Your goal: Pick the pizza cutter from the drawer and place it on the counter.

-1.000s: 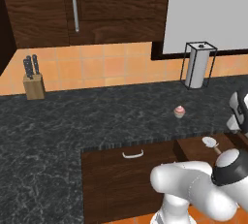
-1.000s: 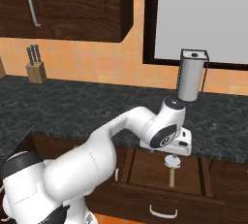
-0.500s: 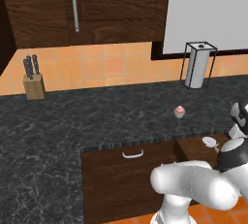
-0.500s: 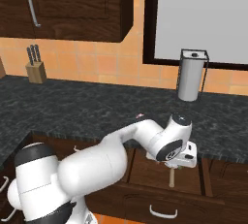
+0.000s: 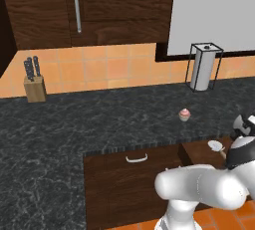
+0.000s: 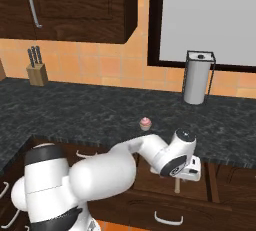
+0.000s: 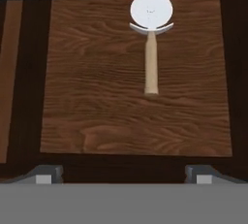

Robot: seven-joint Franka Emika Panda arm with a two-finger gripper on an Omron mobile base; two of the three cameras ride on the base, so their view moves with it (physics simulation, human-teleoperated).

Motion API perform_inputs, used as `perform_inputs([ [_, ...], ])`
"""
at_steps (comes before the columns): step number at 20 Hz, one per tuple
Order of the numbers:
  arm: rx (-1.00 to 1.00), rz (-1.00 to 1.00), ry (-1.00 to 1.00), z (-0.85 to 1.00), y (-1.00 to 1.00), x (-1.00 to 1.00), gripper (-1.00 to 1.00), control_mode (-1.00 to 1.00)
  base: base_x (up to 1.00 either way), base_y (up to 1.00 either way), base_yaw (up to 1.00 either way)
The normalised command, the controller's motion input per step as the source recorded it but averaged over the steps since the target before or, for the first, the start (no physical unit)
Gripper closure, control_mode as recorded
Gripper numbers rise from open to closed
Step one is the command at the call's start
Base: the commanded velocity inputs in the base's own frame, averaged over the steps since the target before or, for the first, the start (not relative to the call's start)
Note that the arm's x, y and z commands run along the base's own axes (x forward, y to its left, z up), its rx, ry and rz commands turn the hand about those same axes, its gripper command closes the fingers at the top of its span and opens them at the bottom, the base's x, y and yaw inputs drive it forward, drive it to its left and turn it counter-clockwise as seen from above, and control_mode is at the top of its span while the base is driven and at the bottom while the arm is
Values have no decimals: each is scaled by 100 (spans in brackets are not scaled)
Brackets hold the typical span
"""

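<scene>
The pizza cutter lies flat on the brown floor of the open drawer, its round white disc toward the counter and its tan handle pointing back at my hand. My gripper hangs above the drawer, open, with its fingertips set wide apart and nothing between them. It is clear of the cutter. From the right base camera the hand hovers over the drawer, and the tan handle shows just below it. The disc also shows in the left base view, in front of the black counter.
A pink-topped cupcake stands on the counter just behind the drawer. A paper towel holder is at the back right and a knife block at the back left. A closed drawer with a silver handle sits left of the open one.
The arm has swung down, lowering the hand from counter height to just above the open drawer, over the cutter's handle. The cutter has not moved.
</scene>
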Motion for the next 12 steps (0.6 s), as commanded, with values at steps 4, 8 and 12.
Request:
perform_inputs([
  [4, 0, 5, 0, -35, 0, 20, -100, -100, 0, 0, 0],
  [8, 0, 5, 0, -32, 0, 28, -100, -100, 0, 0, 0],
  [12, 0, 2, 0, -21, 0, 19, -100, -100, 0, 0, 0],
])
